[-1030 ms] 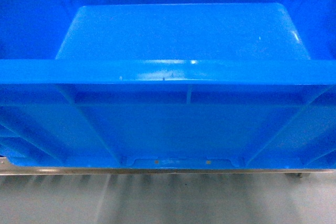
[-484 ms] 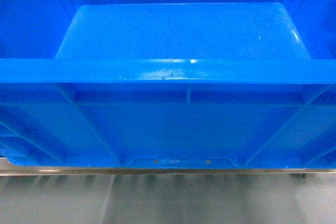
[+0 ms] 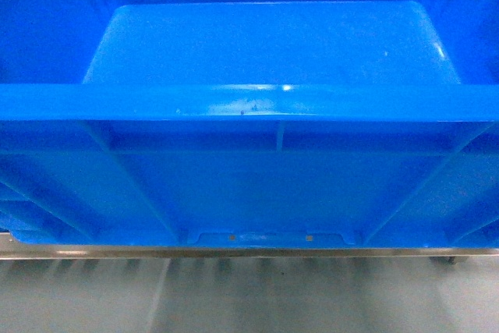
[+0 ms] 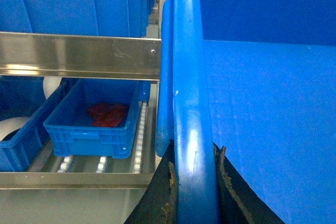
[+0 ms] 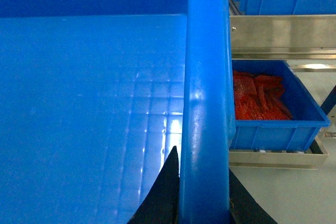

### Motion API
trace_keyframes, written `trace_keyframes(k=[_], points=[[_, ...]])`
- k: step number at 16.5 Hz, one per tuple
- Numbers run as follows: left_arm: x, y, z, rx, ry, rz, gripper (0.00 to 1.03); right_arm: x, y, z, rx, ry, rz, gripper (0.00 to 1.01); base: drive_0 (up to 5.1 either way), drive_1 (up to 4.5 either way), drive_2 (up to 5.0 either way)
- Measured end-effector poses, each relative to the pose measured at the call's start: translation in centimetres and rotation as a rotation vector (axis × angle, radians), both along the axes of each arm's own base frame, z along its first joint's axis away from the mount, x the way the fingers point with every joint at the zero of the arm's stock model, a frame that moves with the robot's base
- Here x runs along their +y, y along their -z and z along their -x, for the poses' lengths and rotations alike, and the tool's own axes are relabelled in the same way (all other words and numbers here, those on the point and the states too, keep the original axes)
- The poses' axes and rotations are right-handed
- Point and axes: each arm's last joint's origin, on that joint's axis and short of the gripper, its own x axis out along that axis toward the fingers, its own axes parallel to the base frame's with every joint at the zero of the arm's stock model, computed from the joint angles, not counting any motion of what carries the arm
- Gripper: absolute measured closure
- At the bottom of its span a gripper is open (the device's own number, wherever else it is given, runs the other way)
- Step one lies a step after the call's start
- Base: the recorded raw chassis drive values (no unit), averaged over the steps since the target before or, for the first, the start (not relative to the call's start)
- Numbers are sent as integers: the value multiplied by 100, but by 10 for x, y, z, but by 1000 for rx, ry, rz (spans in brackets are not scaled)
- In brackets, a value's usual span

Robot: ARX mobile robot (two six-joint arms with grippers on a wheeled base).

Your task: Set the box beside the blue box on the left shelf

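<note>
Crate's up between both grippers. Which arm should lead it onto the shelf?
Neither alone. The left gripper and right gripper each clamp a side rim of the box, so move both together. Left is probably nearer the roller deck.

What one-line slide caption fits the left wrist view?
Left gripper clamps the box rim; a small bin of red parts sits on the roller shelf below.

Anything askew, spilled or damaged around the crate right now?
Nothing stands out. The large bright-blue plastic crate sits level and empty, both jaws clamped on its side rims; red contents stay inside the small blue bins on the lower shelf.
</note>
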Motion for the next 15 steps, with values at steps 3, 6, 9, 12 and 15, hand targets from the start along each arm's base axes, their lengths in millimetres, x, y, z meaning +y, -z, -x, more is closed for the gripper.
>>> trace_keyframes(k=[3, 6, 9, 12, 15], points=[[0, 0, 0, 2, 0, 0, 94, 0, 0, 0, 2, 0, 0, 93, 0, 0, 0], [0, 0, 0, 5, 0, -1, 94, 0, 0, 0, 5, 0, 1, 93, 0, 0, 0], [0, 1, 0, 6, 0, -1, 94, 0, 1, 0, 7, 0, 1, 93, 0, 0, 0], [0, 1, 0, 6, 1, 0, 94, 0, 1, 0, 6, 0, 1, 93, 0, 0, 0], [0, 0, 0, 4, 1, -1, 94, 0, 0, 0, 5, 1, 1, 93, 0, 0, 0]])
